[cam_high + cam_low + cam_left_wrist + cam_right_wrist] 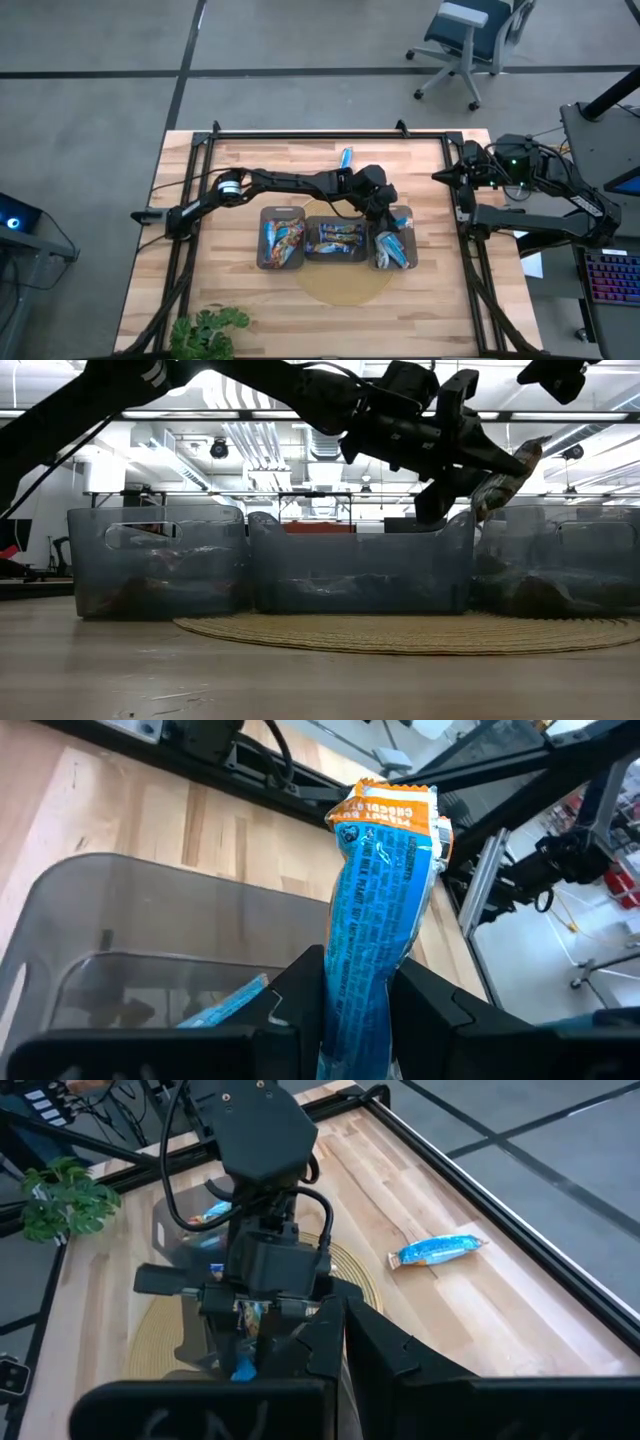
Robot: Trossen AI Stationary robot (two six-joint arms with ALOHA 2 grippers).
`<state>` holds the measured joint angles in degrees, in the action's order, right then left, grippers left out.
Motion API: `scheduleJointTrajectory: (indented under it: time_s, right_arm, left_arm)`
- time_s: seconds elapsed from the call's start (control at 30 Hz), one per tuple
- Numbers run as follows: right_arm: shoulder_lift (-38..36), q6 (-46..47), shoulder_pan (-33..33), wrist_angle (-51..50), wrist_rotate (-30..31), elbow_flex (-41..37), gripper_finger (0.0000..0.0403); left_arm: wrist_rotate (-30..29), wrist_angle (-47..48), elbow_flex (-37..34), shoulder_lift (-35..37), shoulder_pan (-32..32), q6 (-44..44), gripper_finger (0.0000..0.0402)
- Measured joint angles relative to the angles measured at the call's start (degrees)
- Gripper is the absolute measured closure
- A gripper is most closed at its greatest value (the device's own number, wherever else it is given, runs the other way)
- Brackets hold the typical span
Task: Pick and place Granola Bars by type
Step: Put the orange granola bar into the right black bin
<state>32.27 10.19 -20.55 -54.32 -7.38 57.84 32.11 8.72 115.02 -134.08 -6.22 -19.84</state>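
With most granola bars [335, 238] already sorted into the three trays [283, 213], the left gripper [360, 995], clamped on a blue bar [380, 910], hovers over the right-hand tray [150, 910], while one stray bar [437, 1251] lies beyond the trays and the shut right gripper [440, 176] waits aside.

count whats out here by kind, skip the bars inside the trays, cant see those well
dark translucent rectangular plastic trays: 3
round woven straw mat: 1
green leafy plant: 1
shiny blue wrapped granola bars outside the trays: 2, one loose, one held by the left gripper
total: 7
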Motion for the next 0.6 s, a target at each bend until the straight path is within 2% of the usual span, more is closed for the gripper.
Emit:
scheduleJointTrajectory:
  time_s: [0.17,0.47,0.6]
  right_arm:
    - [0.00,0.16,0.01,0.00,0.00,0.00,0.0394]
    - [0.00,0.33,0.02,0.00,0.00,-0.02,0.0394]
    - [0.00,0.33,0.02,0.00,0.00,-0.02,0.0394]
  left_arm:
    - [0.32,0.36,0.00,0.00,0.00,0.25,0.0309]
    - [0.34,0.36,0.00,0.00,0.00,-0.21,0.0221]
    - [0.34,0.44,0.00,0.00,0.00,-1.11,0.0202]
